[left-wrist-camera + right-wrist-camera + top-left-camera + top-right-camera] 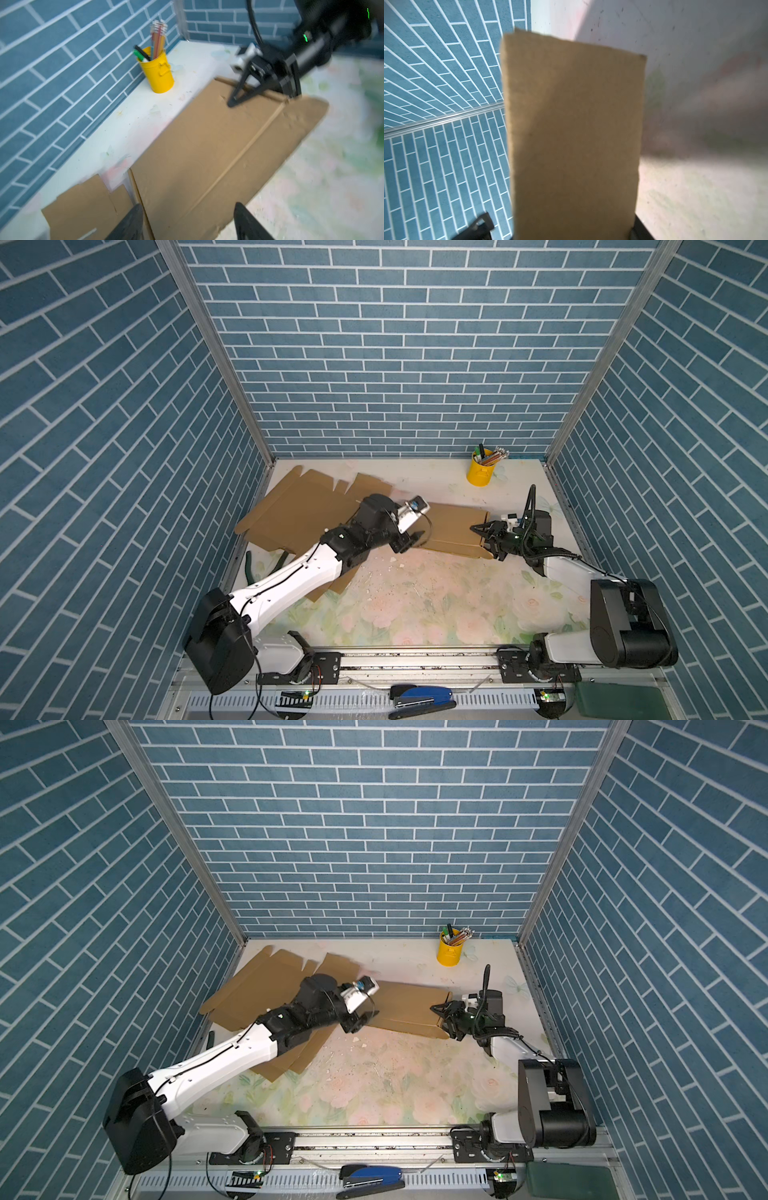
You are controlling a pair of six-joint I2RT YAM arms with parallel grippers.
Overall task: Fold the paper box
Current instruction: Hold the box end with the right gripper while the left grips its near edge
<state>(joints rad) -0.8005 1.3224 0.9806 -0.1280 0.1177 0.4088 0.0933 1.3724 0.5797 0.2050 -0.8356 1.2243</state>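
**A:** Where is the flat brown cardboard box blank (455, 526)?

**B:** It lies mid-way across the floral tabletop (415, 605), toward the back.

**A:** And the left gripper (413, 542)?

**B:** At the blank's nine o'clock edge, its fingers (133, 222) spread wide and released.

**A:** The right gripper (485, 541)?

**B:** At three o'clock, with an end flap (571, 124) between its fingers. I cannot tell whether they pinch it.

**A:** What's around it?

**B:** Flat brown cardboard sheets (299, 506) lie at nine o'clock. A yellow metal cup of pencils (479, 473) stands at one o'clock. A blue-and-black stapler (419, 697) lies at six, on the front rail.
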